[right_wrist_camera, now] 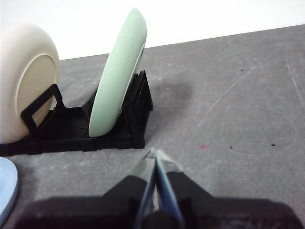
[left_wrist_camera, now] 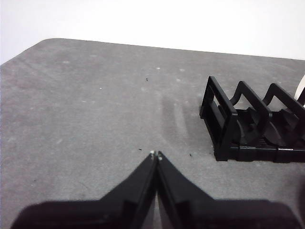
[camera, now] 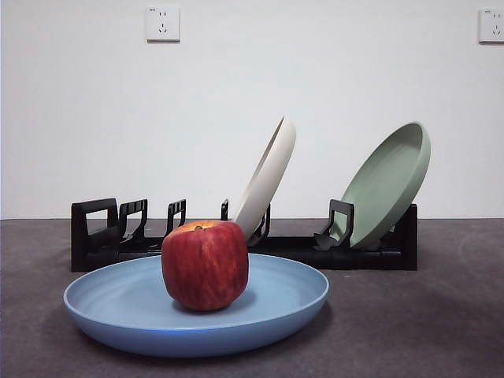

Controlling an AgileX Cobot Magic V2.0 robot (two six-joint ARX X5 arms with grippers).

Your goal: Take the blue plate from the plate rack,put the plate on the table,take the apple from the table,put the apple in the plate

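Observation:
The blue plate [camera: 276, 311] lies flat on the dark grey table [camera: 425, 331] in front of the plate rack [camera: 378, 252]. The dark red apple [camera: 205, 264] stands upright in the plate's middle. A sliver of the blue plate also shows in the right wrist view [right_wrist_camera: 6, 188]. My left gripper [left_wrist_camera: 155, 155] is shut and empty over bare table beside the rack's end [left_wrist_camera: 224, 129]. My right gripper [right_wrist_camera: 155, 153] is shut and empty, near the rack's other end [right_wrist_camera: 138, 119]. Neither gripper shows in the front view.
A cream-white plate [camera: 268, 177] leans in the rack's middle and a sage-green plate [camera: 387, 183] leans at its right end; both also show in the right wrist view, cream-white [right_wrist_camera: 24, 71], sage-green [right_wrist_camera: 119, 71]. A white wall with two sockets stands behind.

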